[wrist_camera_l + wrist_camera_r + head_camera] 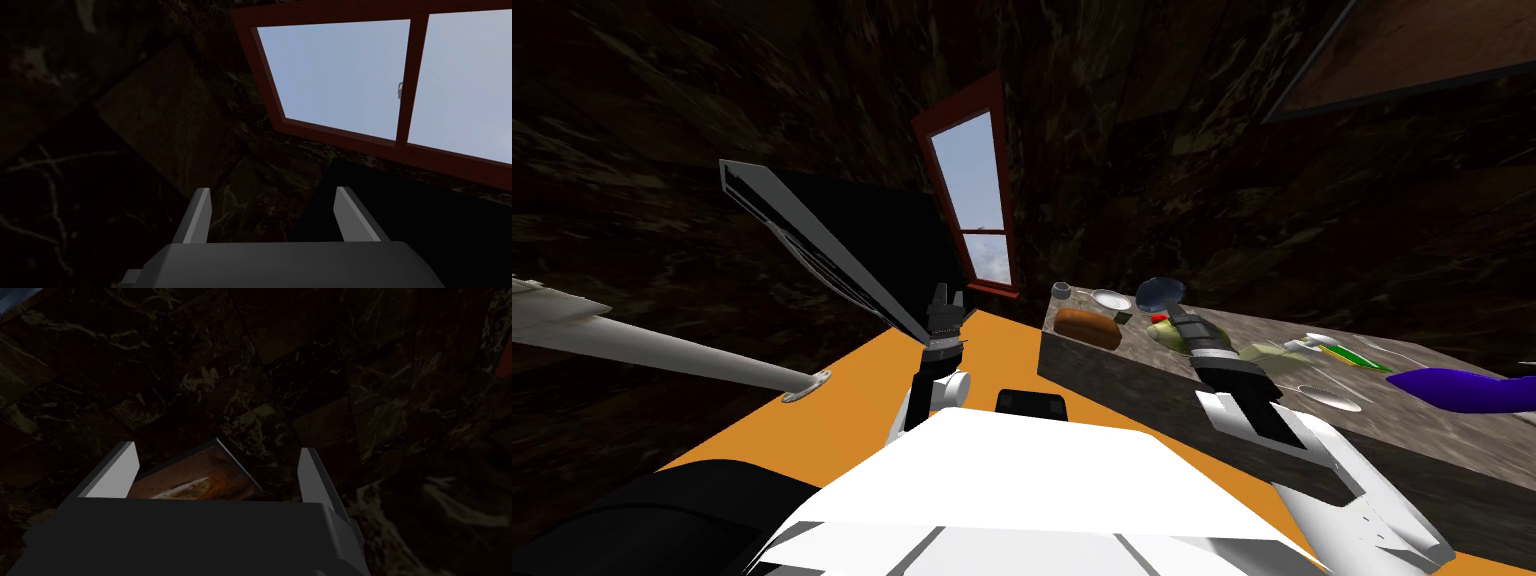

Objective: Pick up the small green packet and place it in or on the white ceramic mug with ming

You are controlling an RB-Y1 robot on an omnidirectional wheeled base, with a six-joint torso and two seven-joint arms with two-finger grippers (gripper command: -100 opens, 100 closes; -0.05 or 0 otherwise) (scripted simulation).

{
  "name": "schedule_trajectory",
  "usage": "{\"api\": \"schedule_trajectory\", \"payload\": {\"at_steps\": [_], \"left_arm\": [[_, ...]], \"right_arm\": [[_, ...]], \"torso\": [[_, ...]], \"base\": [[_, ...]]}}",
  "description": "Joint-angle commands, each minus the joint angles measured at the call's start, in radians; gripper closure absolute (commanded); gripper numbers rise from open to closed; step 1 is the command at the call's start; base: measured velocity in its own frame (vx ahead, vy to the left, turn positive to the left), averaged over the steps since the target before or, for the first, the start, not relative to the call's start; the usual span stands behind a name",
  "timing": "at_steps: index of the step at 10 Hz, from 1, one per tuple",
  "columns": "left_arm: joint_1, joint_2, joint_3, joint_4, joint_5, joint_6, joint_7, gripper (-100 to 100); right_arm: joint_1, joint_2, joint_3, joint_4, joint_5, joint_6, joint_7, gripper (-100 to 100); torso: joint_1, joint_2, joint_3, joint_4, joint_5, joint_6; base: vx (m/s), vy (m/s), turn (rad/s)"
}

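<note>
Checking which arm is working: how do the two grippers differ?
The left gripper hangs over the orange floor; the right gripper over the grey table. The right one is beside a yellow-green thing; the left one is well apart from the table's things. Both are open and empty.

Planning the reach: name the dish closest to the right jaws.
The blue bowl, beside the right gripper; the small white bowl and white plate lie farther off.
</note>
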Motion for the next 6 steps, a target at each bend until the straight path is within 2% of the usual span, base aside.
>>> {"api": "schedule_trajectory", "payload": {"at_steps": [1,3,6], "left_arm": [[0.0,0.0,0.0,0.0,0.0,0.0,0.0,0],[0.0,0.0,0.0,0.0,0.0,0.0,0.0,0],[0.0,0.0,0.0,0.0,0.0,0.0,0.0,0]], "right_arm": [[0.003,-0.015,-0.019,0.038,0.035,0.02,0.037,-100],[-0.009,-0.043,-0.034,0.1,0.076,0.048,0.077,-100],[-0.027,-0.077,-0.038,0.192,0.141,0.085,0.138,-100]], "torso": [[0.0,0.0,0.0,0.0,0.0,0.0],[-0.001,0.0,0.0,0.0,0.0,0.0],[-0.002,-0.001,0.0,0.0,0.0,0.0]], "base": [[0.001,0.036,0.077],[0.004,0.032,0.097],[0.017,0.019,0.099]]}}
